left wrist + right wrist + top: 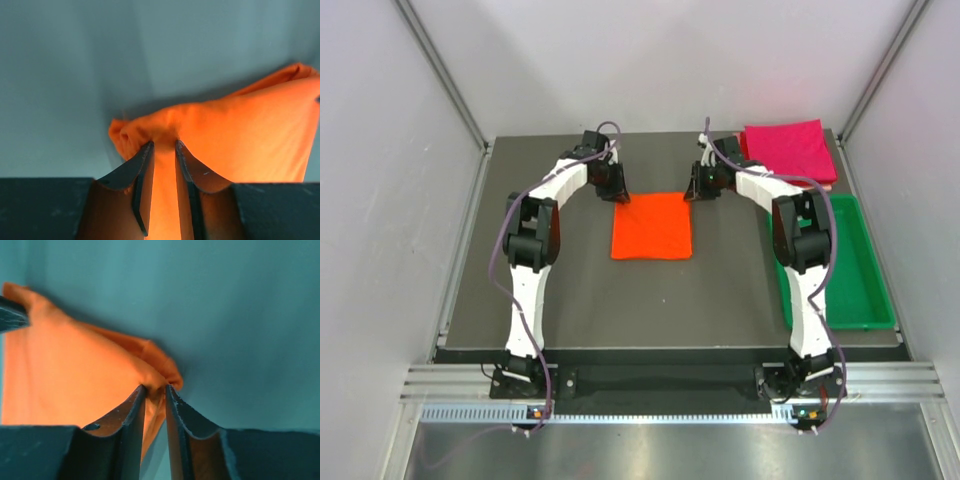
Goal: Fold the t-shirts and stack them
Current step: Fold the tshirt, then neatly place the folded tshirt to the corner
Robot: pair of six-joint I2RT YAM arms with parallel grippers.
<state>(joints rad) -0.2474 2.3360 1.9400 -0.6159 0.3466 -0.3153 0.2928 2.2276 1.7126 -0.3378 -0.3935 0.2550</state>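
The bright orange t-shirt (652,228) lies folded into a flat rectangle at the middle of the dark table. My left gripper (620,197) is at its far left corner and my right gripper (690,194) at its far right corner. In the left wrist view the left gripper (164,145) is part open over a bunched corner of the orange cloth (240,140). In the right wrist view the right gripper (156,388) pinches a fold at the corner of the same cloth (75,370). A magenta t-shirt (785,150), folded square, rests at the far right corner of the table.
A green plastic tray (868,280) stands along the table's right edge, with the right arm partly over its left side. Grey walls close in the table at the back and on both sides.
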